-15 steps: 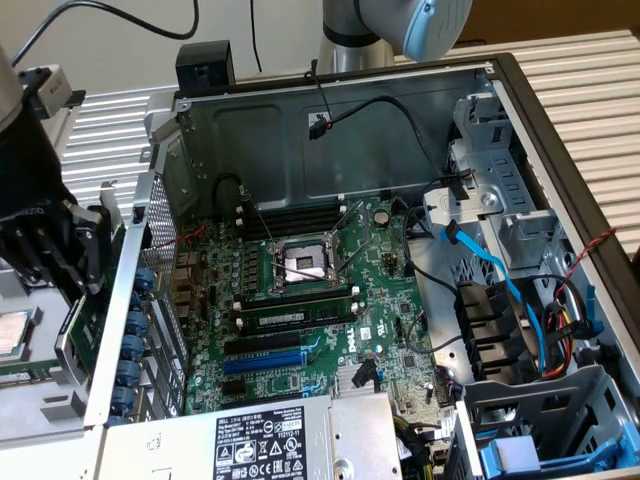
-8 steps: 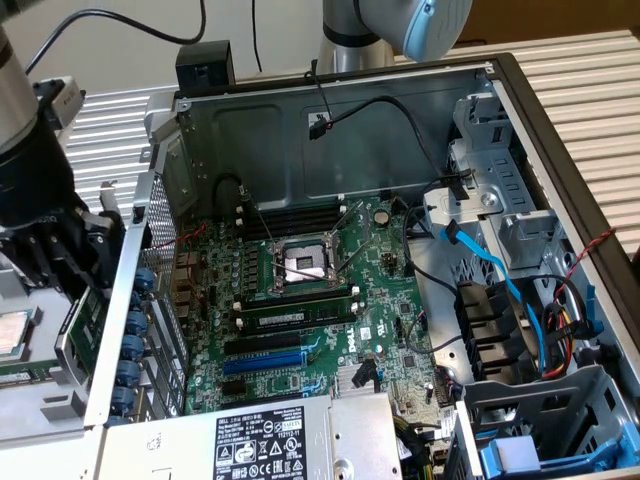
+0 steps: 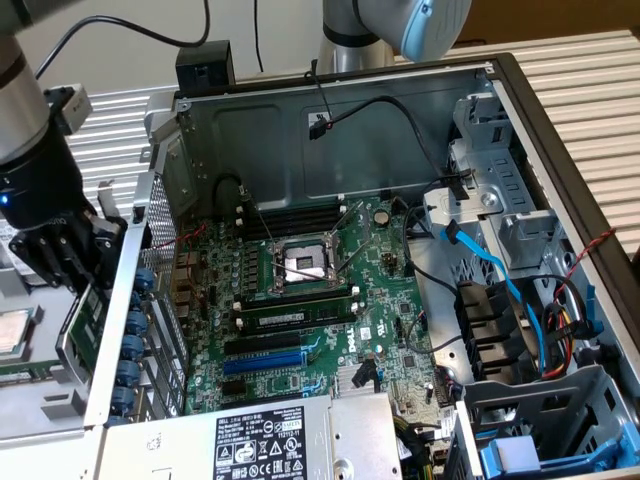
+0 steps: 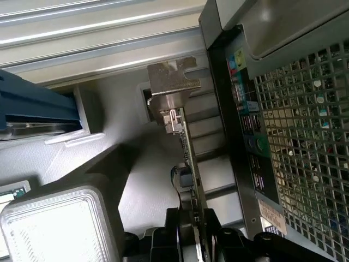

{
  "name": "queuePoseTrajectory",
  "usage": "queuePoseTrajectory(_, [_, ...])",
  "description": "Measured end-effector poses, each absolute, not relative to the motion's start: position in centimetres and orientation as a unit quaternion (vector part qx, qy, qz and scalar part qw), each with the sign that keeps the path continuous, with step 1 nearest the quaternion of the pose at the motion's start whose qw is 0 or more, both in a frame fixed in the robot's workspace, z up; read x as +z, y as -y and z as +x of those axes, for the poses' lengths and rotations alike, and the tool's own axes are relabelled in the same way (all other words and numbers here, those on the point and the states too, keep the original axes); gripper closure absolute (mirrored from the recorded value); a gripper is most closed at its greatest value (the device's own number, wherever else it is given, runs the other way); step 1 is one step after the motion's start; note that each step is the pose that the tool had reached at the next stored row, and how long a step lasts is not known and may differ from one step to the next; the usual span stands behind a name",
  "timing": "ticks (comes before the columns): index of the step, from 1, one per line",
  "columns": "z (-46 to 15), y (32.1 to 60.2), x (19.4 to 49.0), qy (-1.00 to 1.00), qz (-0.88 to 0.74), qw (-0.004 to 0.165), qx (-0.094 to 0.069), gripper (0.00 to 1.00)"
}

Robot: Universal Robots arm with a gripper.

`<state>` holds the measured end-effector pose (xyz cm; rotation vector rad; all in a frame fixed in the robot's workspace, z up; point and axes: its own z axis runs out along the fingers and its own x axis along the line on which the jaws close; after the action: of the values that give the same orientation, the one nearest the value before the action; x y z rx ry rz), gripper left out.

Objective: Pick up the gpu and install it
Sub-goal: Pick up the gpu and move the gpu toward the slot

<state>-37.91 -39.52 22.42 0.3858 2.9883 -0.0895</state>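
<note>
Gpu [image 4: 188, 158]: thin green card, edge-on in the wrist view, with a stamped silver bracket [image 4: 170, 82] at its far end; the black gripper [image 4: 199, 236] has its jaws clamped on the card's near edge. In the exterior view it hangs at the left, outside the computer case, just beside the perforated steel rear wall [image 3: 150, 290], which with the fingers hides much of it. Rightward lie the green motherboard [image 3: 400, 300], its blue and black expansion slots [image 3: 265, 360] near that wall, then crowded cables [image 3: 520, 300].
</note>
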Motion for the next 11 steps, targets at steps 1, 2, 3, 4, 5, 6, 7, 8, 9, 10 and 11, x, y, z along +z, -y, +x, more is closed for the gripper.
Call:
queuePoseTrajectory(1, [-37.9,39.5,22.4,-0.989,0.128,0.064,-0.029,0.69])
queuePoseTrajectory(2, [-37.9,39.5,22.4,-0.989,0.128,0.064,-0.029,0.69])
queuePoseTrajectory(3, [-38.0,39.5,22.4,-0.989,0.128,0.064,-0.029,0.69])
queuePoseTrajectory(4, [-38.0,39.4,22.5,-0.989,0.128,0.064,-0.028,0.69])
queuePoseTrajectory(5, [-38.1,39.4,22.7,-0.989,0.128,0.064,-0.028,0.69])
queuePoseTrajectory(6, [-38.2,39.5,23.0,-0.989,0.128,0.063,-0.027,0.69])
queuePoseTrajectory(7, [-38.2,39.5,23.3,-0.989,0.128,0.063,-0.027,0.69])
queuePoseTrajectory(8, [-38.3,39.5,23.7,-0.989,0.128,0.063,-0.026,0.70])
queuePoseTrajectory(9, [-38.3,39.5,24.1,-0.989,0.128,0.063,-0.026,0.71])
queuePoseTrajectory(10, [-38.4,39.5,24.4,-0.989,0.128,0.063,-0.026,0.71])
queuePoseTrajectory(11, [-38.4,39.5,24.8,-0.989,0.128,0.063,-0.026,0.71])
